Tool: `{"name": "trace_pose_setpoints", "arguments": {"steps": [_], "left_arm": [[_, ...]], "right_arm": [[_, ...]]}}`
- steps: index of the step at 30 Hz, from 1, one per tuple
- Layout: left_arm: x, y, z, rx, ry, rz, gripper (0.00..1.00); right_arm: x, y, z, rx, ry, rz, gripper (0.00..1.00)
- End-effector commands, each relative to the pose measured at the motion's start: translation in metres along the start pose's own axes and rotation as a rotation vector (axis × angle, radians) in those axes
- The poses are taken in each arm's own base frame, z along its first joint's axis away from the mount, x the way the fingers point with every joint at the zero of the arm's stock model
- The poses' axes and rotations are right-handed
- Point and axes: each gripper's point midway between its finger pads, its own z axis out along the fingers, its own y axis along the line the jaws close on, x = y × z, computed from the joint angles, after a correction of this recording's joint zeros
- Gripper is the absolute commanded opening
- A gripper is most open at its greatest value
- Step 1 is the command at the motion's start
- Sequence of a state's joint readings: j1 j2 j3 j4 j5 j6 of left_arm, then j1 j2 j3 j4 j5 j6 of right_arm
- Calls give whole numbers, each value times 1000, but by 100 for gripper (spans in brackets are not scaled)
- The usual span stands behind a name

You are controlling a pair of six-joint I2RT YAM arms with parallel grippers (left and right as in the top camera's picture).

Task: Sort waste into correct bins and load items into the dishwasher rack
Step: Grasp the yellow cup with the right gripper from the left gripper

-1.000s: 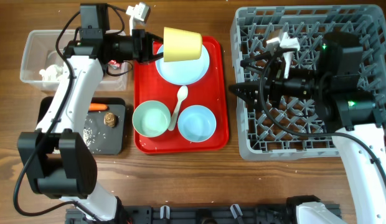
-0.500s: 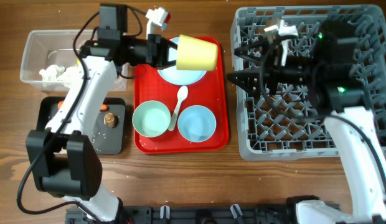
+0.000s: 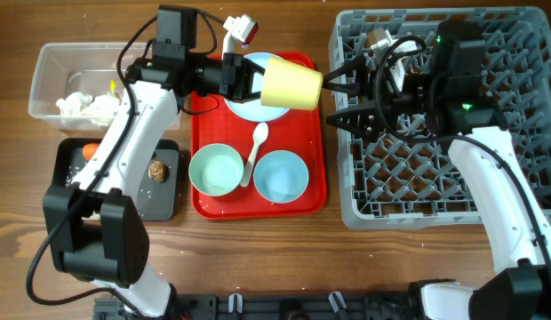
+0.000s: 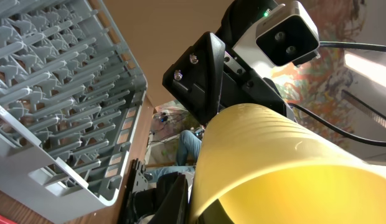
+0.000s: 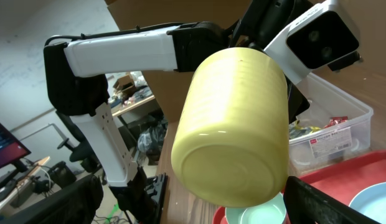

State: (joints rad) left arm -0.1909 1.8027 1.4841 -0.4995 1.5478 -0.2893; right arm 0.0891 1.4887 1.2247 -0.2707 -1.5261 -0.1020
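Note:
My left gripper [image 3: 258,78] is shut on the rim of the small yellow cup [image 3: 291,82] and holds it on its side above the right end of the red tray. One finger is inside the rim and one outside, as the left wrist view shows around the left gripper [image 4: 194,208] and cup [image 4: 286,168]. My right gripper [image 3: 332,99] stands open just right of the cup's base, at the left edge of the grey dishwasher rack [image 3: 435,169]. In the right wrist view the cup [image 5: 233,130] hangs in front of the wide-apart fingers [image 5: 330,199], untouched by them.
On the red tray [image 3: 204,116] lie a light-blue plate [image 3: 249,105], a pale green bowl [image 3: 215,170], a light-blue bowl [image 3: 281,176] and a white spoon [image 3: 255,151]. The clear tub [image 3: 53,76] holds tissues [image 3: 80,105]. The black tray [image 3: 164,200] holds a carrot [image 3: 89,151] and a brown lump [image 3: 156,168].
The left arm has carried the cup to the right, towards the rack. The right gripper has turned almost in place to face the cup's base, still open.

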Motion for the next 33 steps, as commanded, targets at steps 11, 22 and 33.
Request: {"name": "trace_pose_setpoints", "arguments": {"steps": [11, 22, 33], "left_arm": [[-3, 14, 13, -108, -12, 36, 4], [-4, 14, 13, -109, -14, 51, 4], [-4, 14, 13, -109, -14, 51, 4]], "right_arm": [[0, -21, 4, 115, 15, 40, 93], [4, -27, 30, 159, 51, 22, 93], [4, -26, 30, 157, 51, 19, 59]]}}
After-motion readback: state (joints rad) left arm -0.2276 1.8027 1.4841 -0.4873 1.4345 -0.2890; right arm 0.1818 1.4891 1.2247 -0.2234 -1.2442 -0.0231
